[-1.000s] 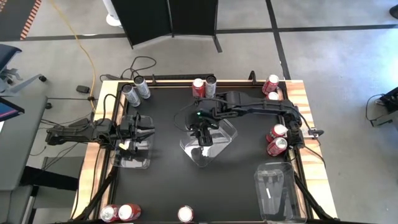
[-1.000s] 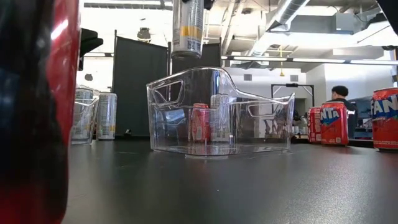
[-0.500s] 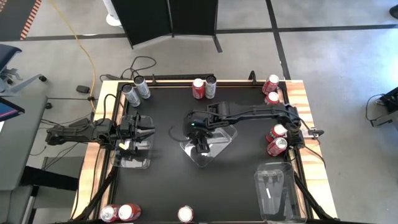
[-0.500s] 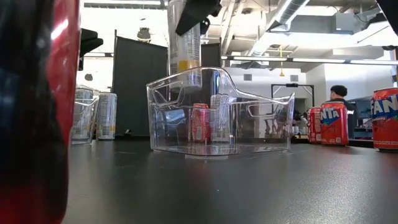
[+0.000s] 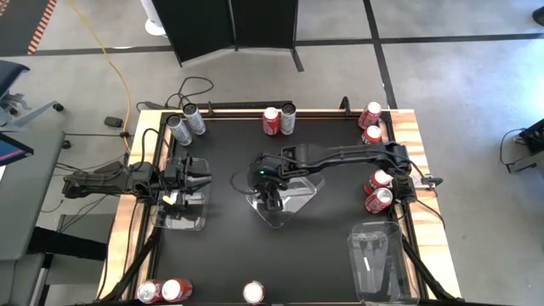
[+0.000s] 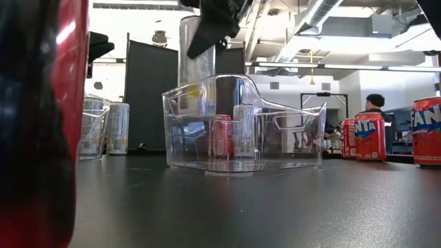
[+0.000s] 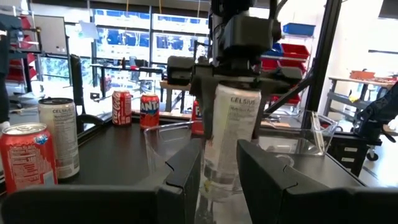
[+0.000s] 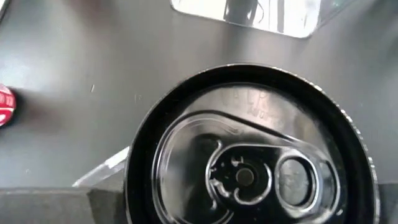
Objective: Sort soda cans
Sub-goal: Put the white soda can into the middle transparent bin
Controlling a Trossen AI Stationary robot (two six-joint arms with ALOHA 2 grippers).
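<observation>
Black table (image 5: 331, 255), wooden edging along both sides.

Three clear plastic trays. One at table centre (image 5: 293, 206), seen in the low view as a handled bin (image 6: 275, 138). One at the left edge (image 5: 183, 217). One at the near right corner (image 5: 374, 259).

Right arm reaches from the right edge across to the centre tray. Right gripper (image 5: 270, 189) is over the tray's left part, jaws closed on a silver Celsius can (image 6: 196, 65). Can is upright, its lower end already below the tray rim in the low view; whether it touches the tray floor cannot be told. Right wrist view is filled by the dark can top (image 8: 249, 168).

Left arm lies along the left edge. Left gripper (image 5: 194, 177) is above the left tray, jaws narrow with nothing between them; its fingers (image 7: 186, 174) frame the held can (image 7: 233, 134) in the left wrist view.

Remaining cans:
- two silver cans (image 5: 185, 124) at the far left corner
- one red and one silver (image 5: 279, 119) at the far edge, middle
- two red (image 5: 370, 121) at the far right corner
- two red (image 5: 379, 189) at the right edge
- two red (image 5: 163, 291) at the near left corner
- one red (image 5: 253, 293) at the near edge, middle
</observation>
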